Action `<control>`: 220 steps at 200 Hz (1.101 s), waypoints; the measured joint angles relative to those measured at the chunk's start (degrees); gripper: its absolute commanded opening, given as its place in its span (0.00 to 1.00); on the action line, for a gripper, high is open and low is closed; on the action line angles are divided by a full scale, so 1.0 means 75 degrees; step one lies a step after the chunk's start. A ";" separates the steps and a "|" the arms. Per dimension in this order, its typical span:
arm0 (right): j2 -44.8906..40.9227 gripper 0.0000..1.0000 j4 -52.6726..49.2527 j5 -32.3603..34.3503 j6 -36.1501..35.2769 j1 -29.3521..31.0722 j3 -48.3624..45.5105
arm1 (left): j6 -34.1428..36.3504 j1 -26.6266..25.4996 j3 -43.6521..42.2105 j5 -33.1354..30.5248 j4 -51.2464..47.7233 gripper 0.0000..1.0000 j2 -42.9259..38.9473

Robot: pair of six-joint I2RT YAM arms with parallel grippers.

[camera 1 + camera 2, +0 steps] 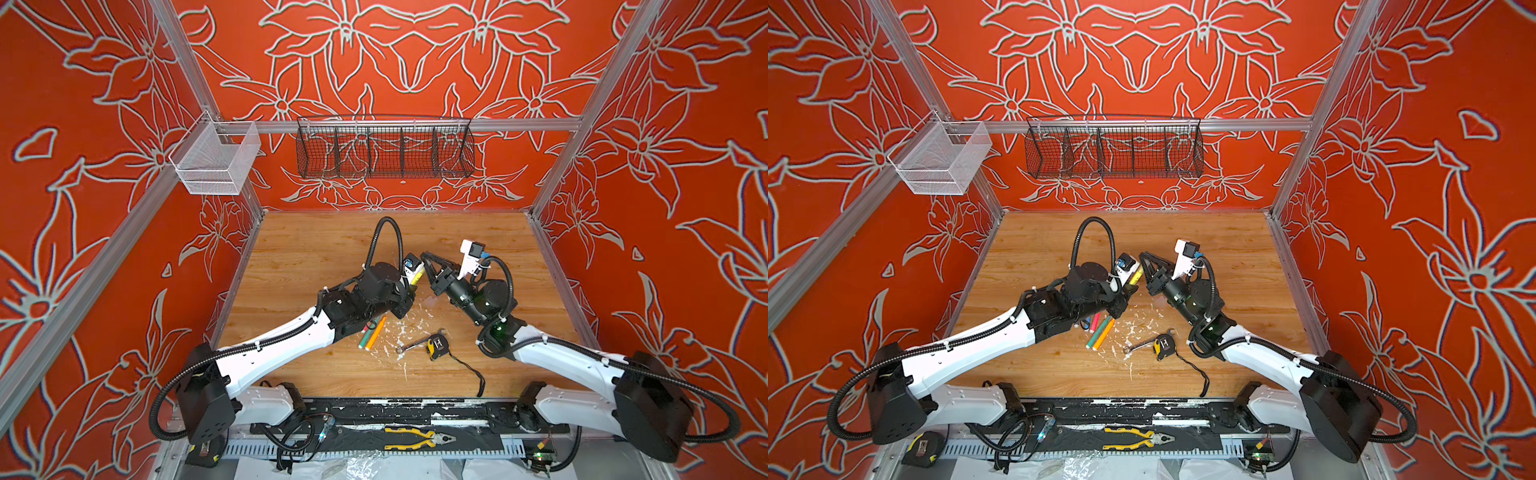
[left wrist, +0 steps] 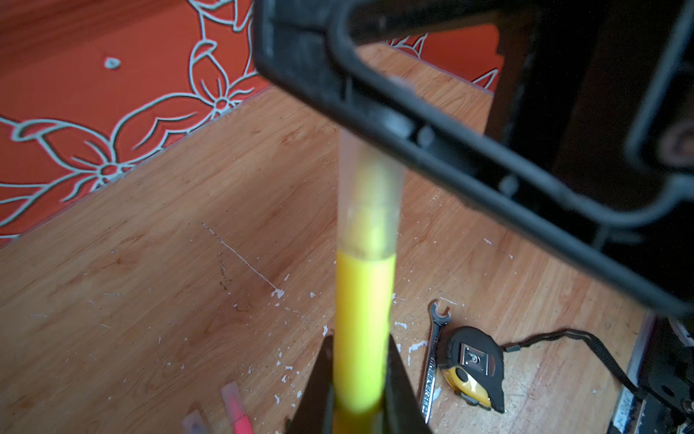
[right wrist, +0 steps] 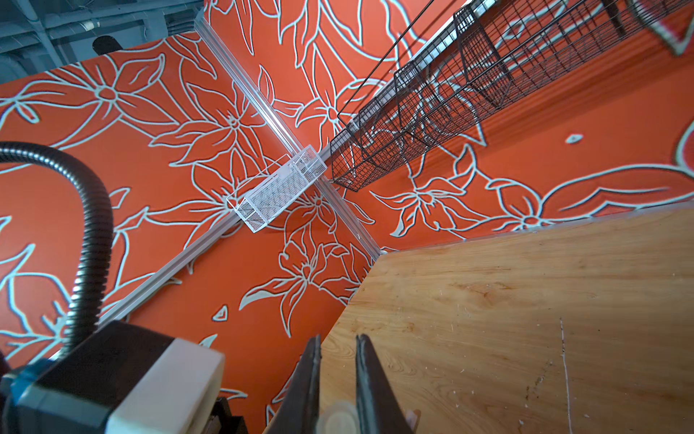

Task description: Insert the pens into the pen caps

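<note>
My left gripper (image 2: 359,340) is shut on a yellow pen (image 2: 362,319), held above the table's middle. A translucent pen cap (image 2: 370,195) sits over the pen's tip. My right gripper (image 3: 338,340) is shut on that cap, whose round whitish end (image 3: 338,417) shows deep between its jaws. In both top views the two grippers meet at the yellow pen (image 1: 417,275) (image 1: 1136,276). Green, orange and pink pens (image 1: 374,332) lie on the table beside the left arm. A blue pen (image 1: 1086,323) lies next to them. The pink pen (image 2: 236,406) wears a cap.
A silver wrench (image 1: 411,345) and a black-and-yellow tape measure (image 1: 437,345) lie near the front middle among white flecks. Yellow pliers (image 1: 419,438) rest on the front rail. A black wire basket (image 1: 384,149) and a white mesh basket (image 1: 216,160) hang on the walls.
</note>
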 measured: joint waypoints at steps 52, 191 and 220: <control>-0.0009 0.07 0.0198 0.0379 0.0003 0.0003 0.0096 | 0.0187 0.0012 0.0615 -0.0082 -0.0300 0.00 0.0335; -0.2294 0.68 -0.5356 0.1390 -0.0708 0.0315 -0.0143 | -0.3101 0.0472 -0.3791 -0.2250 0.0423 0.00 -0.4310; -0.2165 0.67 -0.5922 0.2011 -0.0880 0.0163 -0.0344 | -0.3786 0.1294 -0.4275 -0.2387 -0.0504 0.00 -0.4255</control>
